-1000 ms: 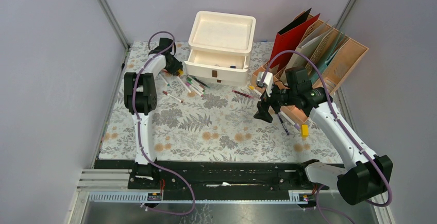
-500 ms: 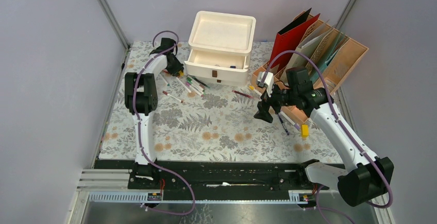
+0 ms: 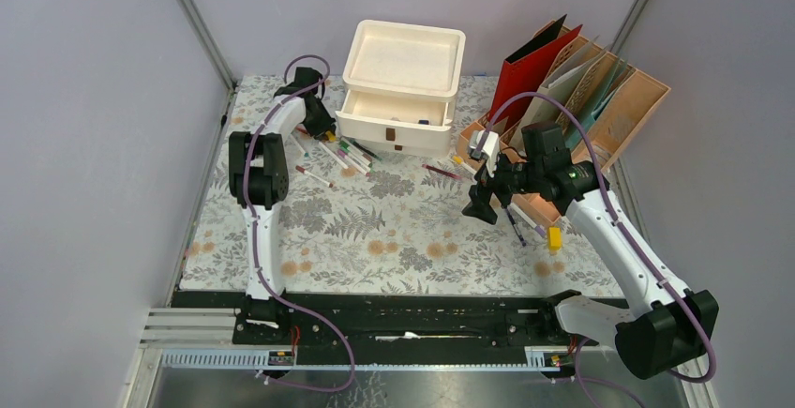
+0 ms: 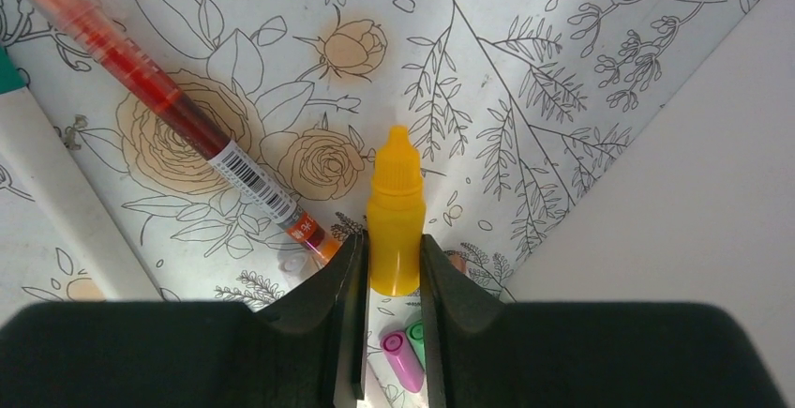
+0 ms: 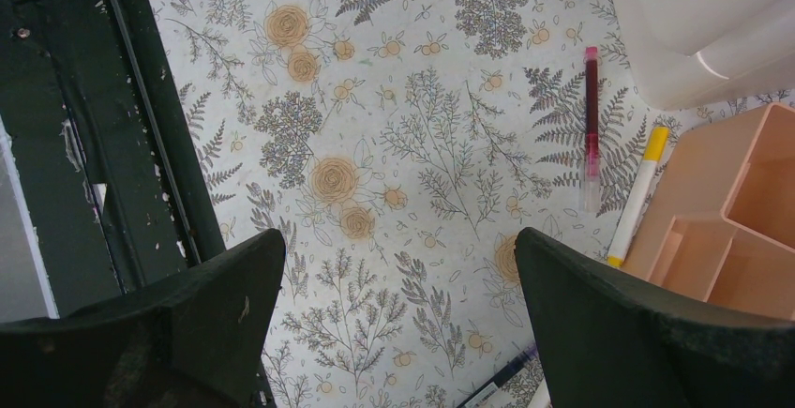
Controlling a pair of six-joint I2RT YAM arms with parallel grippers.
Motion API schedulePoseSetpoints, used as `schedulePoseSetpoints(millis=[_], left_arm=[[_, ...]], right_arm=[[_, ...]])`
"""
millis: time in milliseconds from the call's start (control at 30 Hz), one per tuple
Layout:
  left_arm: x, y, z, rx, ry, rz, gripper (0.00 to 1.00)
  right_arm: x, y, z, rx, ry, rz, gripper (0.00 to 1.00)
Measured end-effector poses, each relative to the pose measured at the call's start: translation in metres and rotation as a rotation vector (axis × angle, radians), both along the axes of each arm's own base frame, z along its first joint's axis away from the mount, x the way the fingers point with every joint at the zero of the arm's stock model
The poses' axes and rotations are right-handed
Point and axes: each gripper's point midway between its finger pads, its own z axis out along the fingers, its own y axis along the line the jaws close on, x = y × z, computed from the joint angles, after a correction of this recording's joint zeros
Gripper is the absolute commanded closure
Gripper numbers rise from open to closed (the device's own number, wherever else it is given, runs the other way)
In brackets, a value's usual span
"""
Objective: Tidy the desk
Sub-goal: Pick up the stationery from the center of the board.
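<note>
Yellow bottle (image 4: pixel 395 230) tight in left gripper (image 4: pixel 392 272), red pen (image 4: pixel 178 113) alongside; right gripper (image 5: pixel 398 239) spread wide.

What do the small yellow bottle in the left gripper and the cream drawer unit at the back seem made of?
Small yellow dropper bottle, pinched in the left gripper: likely plastic, soft sheen, even colour, moulded conical cap. Cream drawer unit: probably moulded plastic, smooth satin surface, rounded edges; painted wood cannot be ruled out.

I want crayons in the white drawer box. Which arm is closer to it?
Left. The left end effector is beside the white drawer box; the right end effector hovers farther away, to its right.
</note>
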Motion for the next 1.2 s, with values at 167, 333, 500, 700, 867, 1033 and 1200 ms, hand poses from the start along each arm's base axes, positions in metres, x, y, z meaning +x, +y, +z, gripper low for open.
schedulePoseSetpoints(millis=[167, 333, 500, 700, 867, 1033, 1200], left_arm=[[-0.001, 0.000, 0.001, 0.010, -0.006, -0.021, 0.98], [-0.025, 0.003, 0.008, 0.026, -0.011, -0.050, 1.00], [-0.046, 0.005, 0.039, 0.022, -0.120, -0.058, 1.00], [-0.075, 0.006, 0.083, -0.002, -0.306, -0.056, 1.00], [-0.125, 0.006, 0.099, -0.062, -0.474, -0.070, 1.00], [-0.157, -0.003, 0.124, -0.129, -0.645, -0.126, 1.00], [-0.181, -0.015, 0.174, -0.173, -0.859, -0.208, 1.00]], right_arm=[[0.000, 0.000, 0.001, 0.001, -0.002, 0.000, 0.00], [0.000, 0.000, 0.001, 0.001, -0.002, 0.001, 0.00], [0.000, 0.000, 0.000, 0.001, -0.002, 0.001, 0.00], [-0.001, 0.000, -0.002, -0.002, 0.005, 0.001, 0.00], [-0.001, 0.000, -0.006, -0.006, 0.014, 0.004, 0.00], [0.000, 0.000, -0.011, -0.014, 0.026, 0.007, 0.00], [0.001, 0.000, -0.015, -0.022, 0.029, 0.014, 0.00]])
